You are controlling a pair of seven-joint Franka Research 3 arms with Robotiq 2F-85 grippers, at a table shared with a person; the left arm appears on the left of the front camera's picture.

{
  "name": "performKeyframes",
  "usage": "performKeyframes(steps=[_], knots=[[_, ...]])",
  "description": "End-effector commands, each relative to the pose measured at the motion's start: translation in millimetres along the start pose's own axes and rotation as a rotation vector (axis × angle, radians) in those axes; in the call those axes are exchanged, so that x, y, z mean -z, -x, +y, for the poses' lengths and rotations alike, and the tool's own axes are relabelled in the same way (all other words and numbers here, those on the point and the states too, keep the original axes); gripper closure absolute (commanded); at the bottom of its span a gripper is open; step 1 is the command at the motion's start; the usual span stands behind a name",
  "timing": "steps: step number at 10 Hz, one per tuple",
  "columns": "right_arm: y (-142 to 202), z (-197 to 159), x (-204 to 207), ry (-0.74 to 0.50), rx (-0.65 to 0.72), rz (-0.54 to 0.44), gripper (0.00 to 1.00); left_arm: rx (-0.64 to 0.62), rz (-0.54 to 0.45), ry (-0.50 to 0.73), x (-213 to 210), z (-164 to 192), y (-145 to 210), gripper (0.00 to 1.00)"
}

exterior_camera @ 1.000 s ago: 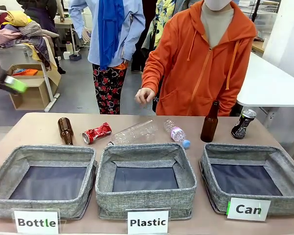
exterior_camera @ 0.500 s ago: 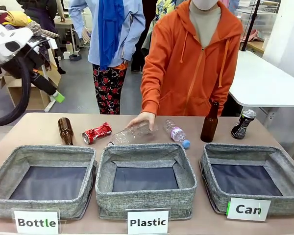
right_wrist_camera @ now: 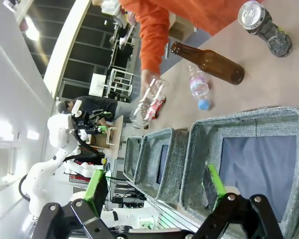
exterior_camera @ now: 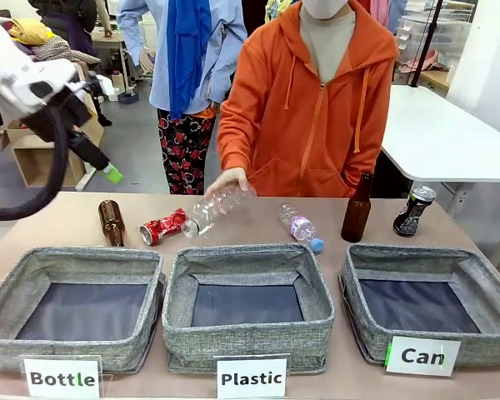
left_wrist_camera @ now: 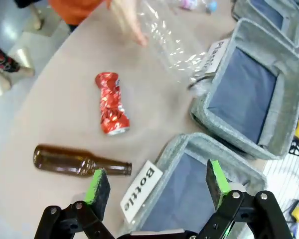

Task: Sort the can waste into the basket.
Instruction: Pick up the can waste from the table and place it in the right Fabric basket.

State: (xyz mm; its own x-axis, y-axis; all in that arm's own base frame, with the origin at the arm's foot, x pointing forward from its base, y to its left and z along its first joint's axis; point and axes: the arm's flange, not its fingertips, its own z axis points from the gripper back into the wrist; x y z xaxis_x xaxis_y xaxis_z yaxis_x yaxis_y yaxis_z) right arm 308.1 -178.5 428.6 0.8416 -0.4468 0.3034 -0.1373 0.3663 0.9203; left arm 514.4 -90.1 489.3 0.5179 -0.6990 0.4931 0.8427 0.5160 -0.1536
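Observation:
The crushed red can (exterior_camera: 164, 226) lies on the table behind the gap between the left and middle baskets. The black can (exterior_camera: 413, 210) stands upright at the far right, just behind the grey basket signed "Can" (exterior_camera: 417, 254). My left gripper (exterior_camera: 107, 171) hangs open in the air at the far left, above the table's edge. In the left wrist view its fingers (left_wrist_camera: 157, 181) are spread over the "Bottle" basket, with the red can (left_wrist_camera: 111, 103) ahead. My right gripper (right_wrist_camera: 154, 183) is open, well above the Can basket (right_wrist_camera: 249, 124), with the black can (right_wrist_camera: 261, 22) beyond.
A person's hand holds a clear plastic bottle (exterior_camera: 221, 204) tilted above the table. One brown bottle (exterior_camera: 111, 222) lies left of the red can; another (exterior_camera: 357, 208) stands beside the black can. A small plastic bottle (exterior_camera: 300, 227) lies mid-table. Baskets signed "Bottle" (exterior_camera: 75, 260) and "Plastic" (exterior_camera: 246, 254) sit in front.
The person reached down, took the clear plastic bottle and lifted its end off the table. My left arm swung in from the left edge, lower and further right. The cans have not moved.

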Motion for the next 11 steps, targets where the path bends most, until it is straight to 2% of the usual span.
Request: performKeyframes(steps=[1,2,3,4,5,7,8,11], knots=[[-2.4,1.5,-1.7,-0.010,-0.012,-0.002,0.00,0.058,-0.011,0.068,0.0,26.5,-12.6,0.00],[-2.4,1.5,-1.7,-0.010,-0.012,-0.002,0.00,0.021,-0.083,0.147,-36.9,38.6,5.2,0.00],[-2.4,1.5,-1.7,-0.010,-0.012,-0.002,0.00,-0.049,-0.203,0.148,-96.4,52.5,45.6,0.00],[-2.4,1.5,-1.7,-0.010,-0.012,-0.002,0.00,-0.088,-0.260,0.160,-141.8,55.8,88.1,0.00],[-2.4,1.5,-1.7,-0.010,-0.012,-0.002,0.00,-0.104,-0.300,0.179,-167.3,53.3,119.4,0.00],[-2.4,1.5,-1.7,-0.010,-0.012,-0.002,0.00,-0.106,-0.348,0.193,-175.7,36.4,170.7,0.00],[-2.4,1.5,-1.7,-0.010,-0.012,-0.002,0.00,-0.093,-0.382,0.207,-175.7,32.9,184.9,0.00],[-2.4,1.5,-1.7,-0.010,-0.012,-0.002,0.00,-0.069,-0.351,0.187,-166.8,30.1,169.0,0.00]])
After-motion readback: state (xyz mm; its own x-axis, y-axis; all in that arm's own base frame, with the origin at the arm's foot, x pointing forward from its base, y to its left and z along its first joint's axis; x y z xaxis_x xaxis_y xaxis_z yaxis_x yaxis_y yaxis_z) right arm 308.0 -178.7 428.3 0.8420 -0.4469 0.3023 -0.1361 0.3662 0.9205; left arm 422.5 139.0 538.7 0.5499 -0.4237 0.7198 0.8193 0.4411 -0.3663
